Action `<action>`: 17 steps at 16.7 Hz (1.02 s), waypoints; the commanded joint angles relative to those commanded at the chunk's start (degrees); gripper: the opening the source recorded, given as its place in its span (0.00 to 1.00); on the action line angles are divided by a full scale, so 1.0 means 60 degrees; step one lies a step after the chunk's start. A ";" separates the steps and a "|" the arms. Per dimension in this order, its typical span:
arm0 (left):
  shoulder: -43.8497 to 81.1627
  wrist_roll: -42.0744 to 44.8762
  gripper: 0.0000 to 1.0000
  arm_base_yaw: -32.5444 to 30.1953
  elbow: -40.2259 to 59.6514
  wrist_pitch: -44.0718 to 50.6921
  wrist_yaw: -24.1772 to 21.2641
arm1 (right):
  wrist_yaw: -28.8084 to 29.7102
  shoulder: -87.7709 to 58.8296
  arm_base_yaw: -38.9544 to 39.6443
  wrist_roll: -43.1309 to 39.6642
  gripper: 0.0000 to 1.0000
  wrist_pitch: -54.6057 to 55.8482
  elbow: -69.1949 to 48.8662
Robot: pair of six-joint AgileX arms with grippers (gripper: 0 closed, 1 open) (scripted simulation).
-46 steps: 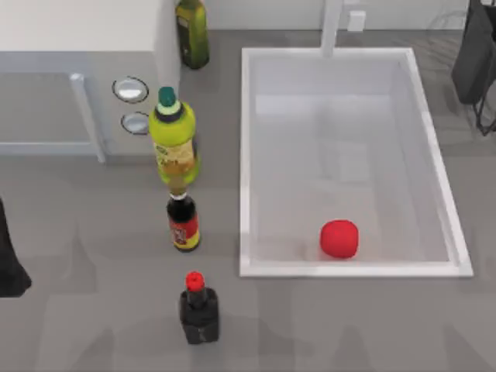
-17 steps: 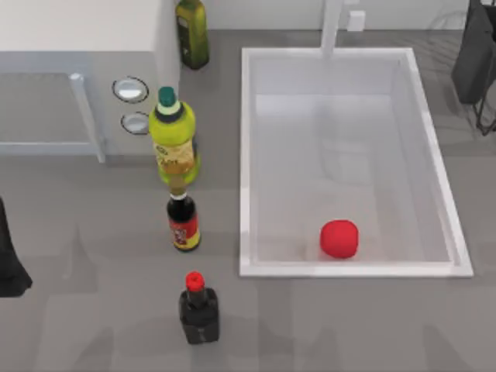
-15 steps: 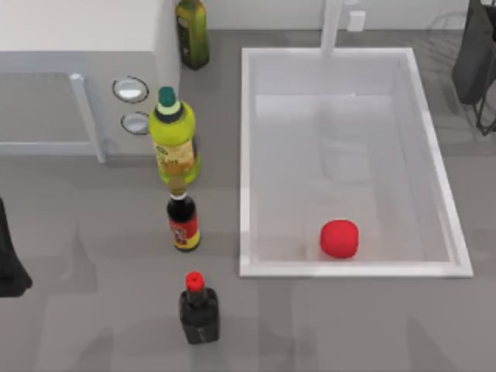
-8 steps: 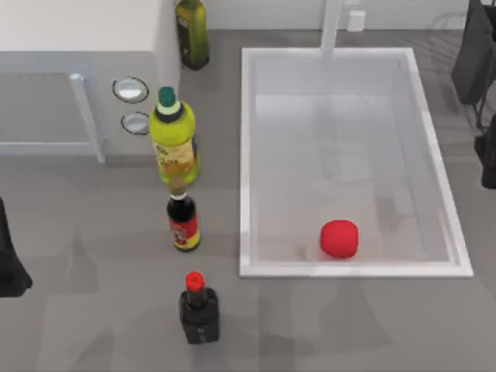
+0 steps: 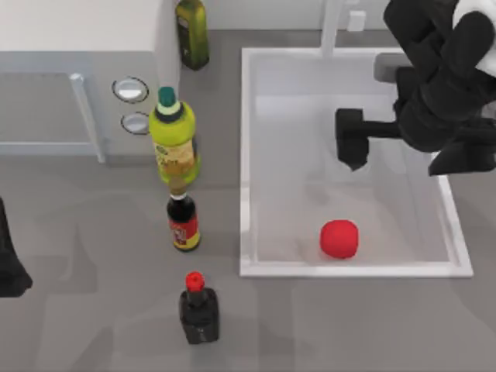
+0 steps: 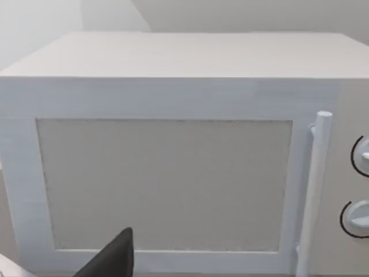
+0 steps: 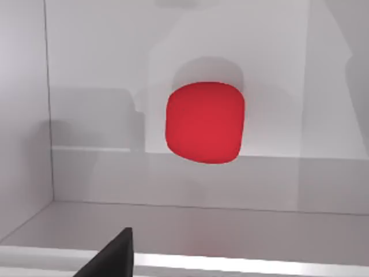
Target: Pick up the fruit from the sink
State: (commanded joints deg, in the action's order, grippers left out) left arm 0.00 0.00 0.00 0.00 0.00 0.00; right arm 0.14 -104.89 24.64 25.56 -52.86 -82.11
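Observation:
The fruit point(image 5: 339, 238), a bright-red rounded ball, lies on the pale floor of the white sink point(image 5: 245, 155), close to its front wall and a little right of the middle. My right gripper point(image 5: 353, 151) hangs over the sink's back right part, behind the fruit and apart from it. The right wrist view looks down at the fruit point(image 7: 204, 122) against the sink's wall point(image 7: 23, 115), with nothing touching it. My left arm point(image 5: 8, 263) is parked at the table's left edge.
A white microwave point(image 5: 77, 46) stands at the back left, and the left wrist view faces its door point(image 6: 173, 173). Left of the sink stand a yellow-green bottle point(image 5: 173, 143), a red-labelled dark bottle point(image 5: 184, 221) and a red-capped black bottle point(image 5: 198, 310). An olive bottle point(image 5: 191, 31) and a faucet point(image 5: 332, 27) stand at the back.
My right arm has swung in from the right edge and now reaches over the sink's back right. The fruit and the left arm have not moved.

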 joint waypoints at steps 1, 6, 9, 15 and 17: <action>0.0000 0.0000 1.00 0.0000 0.0000 0.0000 0.0000 | 0.0001 -0.0755 0.0167 0.0173 1.00 -0.0358 -0.0560; 0.0000 0.0000 1.00 0.0000 0.0000 0.0000 0.0000 | 0.0004 -0.3057 0.0706 0.0732 1.00 -0.1514 -0.2335; 0.0000 0.0000 1.00 0.0000 0.0000 0.0000 0.0000 | 0.0004 -0.3268 0.0758 0.0787 1.00 -0.1627 -0.2502; 0.0000 0.0000 1.00 0.0000 0.0000 0.0000 0.0000 | 0.0004 -0.3481 0.0713 0.0780 1.00 -0.1237 -0.2302; 0.0000 0.0000 1.00 0.0000 0.0000 0.0000 0.0000 | 0.0009 -0.3890 0.0722 0.0787 1.00 -0.0545 -0.2014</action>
State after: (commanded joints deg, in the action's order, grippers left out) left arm 0.00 0.00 0.00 0.00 0.00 0.00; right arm 0.19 -128.23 28.97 30.29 -56.13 -94.19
